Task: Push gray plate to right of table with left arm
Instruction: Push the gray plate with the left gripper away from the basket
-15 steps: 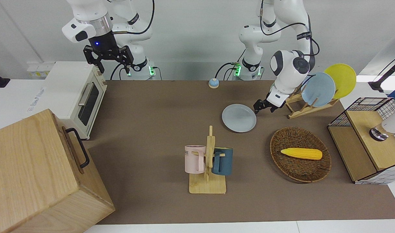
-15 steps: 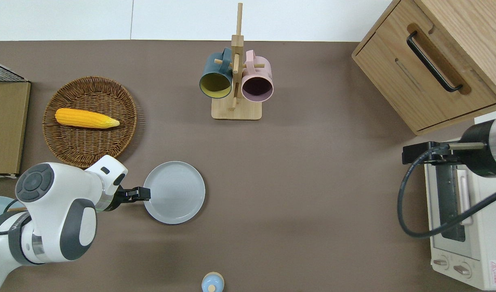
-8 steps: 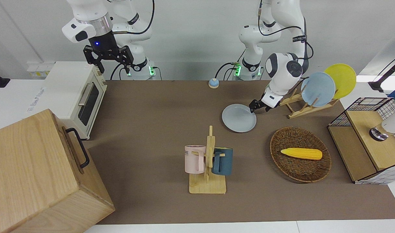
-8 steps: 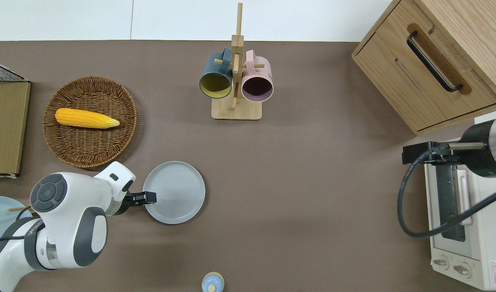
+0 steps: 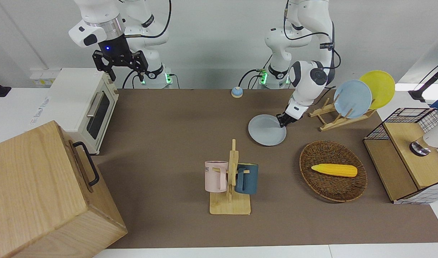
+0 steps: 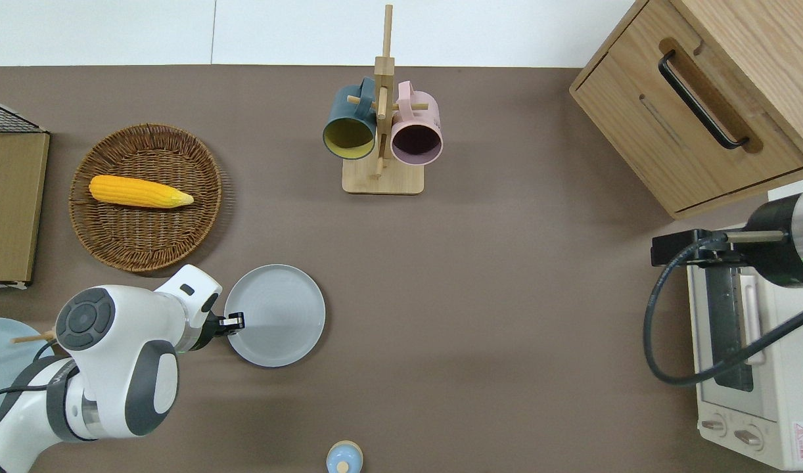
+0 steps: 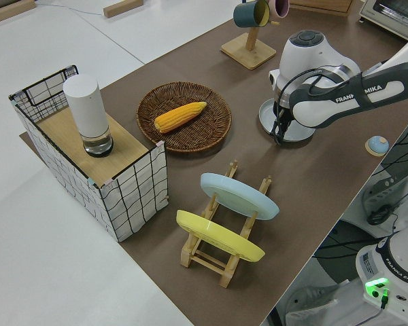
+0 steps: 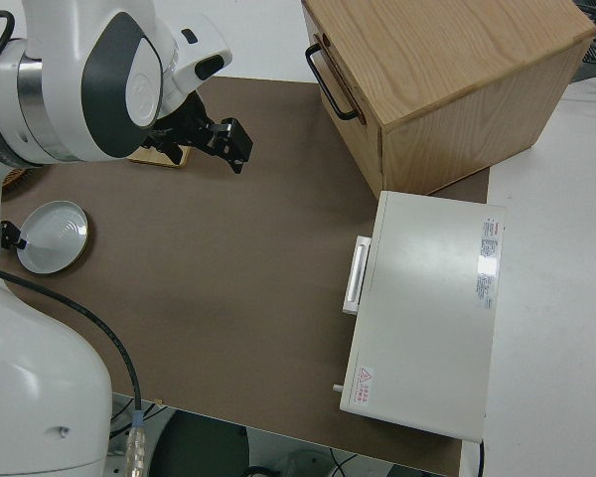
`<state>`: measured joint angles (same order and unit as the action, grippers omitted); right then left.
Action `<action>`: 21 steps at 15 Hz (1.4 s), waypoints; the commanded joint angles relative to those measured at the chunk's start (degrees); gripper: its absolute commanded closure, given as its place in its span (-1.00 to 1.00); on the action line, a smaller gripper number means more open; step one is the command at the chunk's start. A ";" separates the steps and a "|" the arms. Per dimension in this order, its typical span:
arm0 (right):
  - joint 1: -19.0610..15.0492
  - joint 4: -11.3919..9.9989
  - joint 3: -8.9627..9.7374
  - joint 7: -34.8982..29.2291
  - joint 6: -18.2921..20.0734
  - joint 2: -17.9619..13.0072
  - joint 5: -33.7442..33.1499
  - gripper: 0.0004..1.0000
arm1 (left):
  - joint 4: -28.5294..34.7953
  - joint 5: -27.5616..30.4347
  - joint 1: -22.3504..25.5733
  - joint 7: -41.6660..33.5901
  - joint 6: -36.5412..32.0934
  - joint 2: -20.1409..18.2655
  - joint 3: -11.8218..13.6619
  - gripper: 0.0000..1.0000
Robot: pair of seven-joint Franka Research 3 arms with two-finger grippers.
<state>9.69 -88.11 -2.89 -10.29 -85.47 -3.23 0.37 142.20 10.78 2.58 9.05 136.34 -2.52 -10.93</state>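
The gray plate [image 5: 265, 132] [image 6: 280, 315] [image 8: 50, 235] lies flat on the brown table [image 5: 168, 118], nearer to the robots than the wicker basket. My left gripper [image 5: 281, 121] [image 6: 234, 322] is shut, and its tip rests on the plate's rim, at the edge toward the left arm's end of the table. In the left side view the arm hides most of the plate [image 7: 300, 133]. My right gripper [image 5: 125, 71] is parked and open, with nothing in it.
A wicker basket [image 6: 145, 243] holds a corn cob [image 6: 138, 191]. A wooden rack [image 5: 333, 120] carries a sky-blue plate [image 5: 352, 98] and a yellow plate [image 5: 378, 87]. A mug stand [image 6: 382, 177], toaster oven [image 5: 82, 104], wooden cabinet [image 5: 43, 193], wire crate [image 5: 409, 154] and small bell [image 6: 344, 458] stand around.
The left gripper moved onto the plate's rim and closed. The plate slid a little toward the left arm's end. The right arm has not moved.
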 commanded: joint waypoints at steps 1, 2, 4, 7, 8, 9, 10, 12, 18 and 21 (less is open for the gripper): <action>0.33 0.57 -0.27 0.19 0.65 0.33 -0.02 -0.99 | 1.42 1.17 0.41 2.73 2.43 -0.64 -0.50 1.00; 0.33 0.57 -0.27 0.19 0.65 0.33 -0.02 -0.99 | 1.42 1.17 0.41 2.82 2.52 -0.64 -0.50 1.00; 0.33 0.57 -0.27 0.19 0.65 0.33 -0.02 -0.99 | 1.42 1.26 0.41 2.82 2.52 -0.55 -0.50 1.00; 0.33 0.57 -0.27 0.19 0.65 0.33 -0.02 -0.99 | 1.42 1.18 0.41 3.87 2.52 -0.55 -0.59 1.00; 0.33 0.57 -0.27 0.19 0.65 0.33 -0.02 -0.99 | 1.42 1.17 0.41 4.48 2.52 -0.55 -1.02 1.00; 0.33 0.57 -0.27 0.19 0.65 0.33 -0.02 -0.99 | 1.33 1.26 0.41 5.79 2.52 -0.47 -1.81 1.00; 0.33 0.57 -0.27 0.19 0.65 0.33 -0.02 -0.99 | 1.33 1.26 0.41 7.20 2.61 -0.12 -2.60 1.00; 0.33 0.57 -0.27 0.19 0.74 0.33 -0.02 -0.99 | 1.33 1.26 0.41 9.14 3.66 0.15 -4.19 1.00; 0.33 0.57 -0.27 0.19 0.65 0.32 -0.02 -0.99 | 1.06 4.07 -2.14 9.50 5.24 1.38 -4.54 1.00; 0.33 0.57 -0.27 0.19 0.65 0.33 -0.02 -0.99 | 0.89 4.43 -4.33 9.67 6.04 2.52 -4.54 1.00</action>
<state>9.69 -88.11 -2.89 -10.29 -85.47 -3.23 0.37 142.25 13.65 1.16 17.66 139.59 -2.20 -15.35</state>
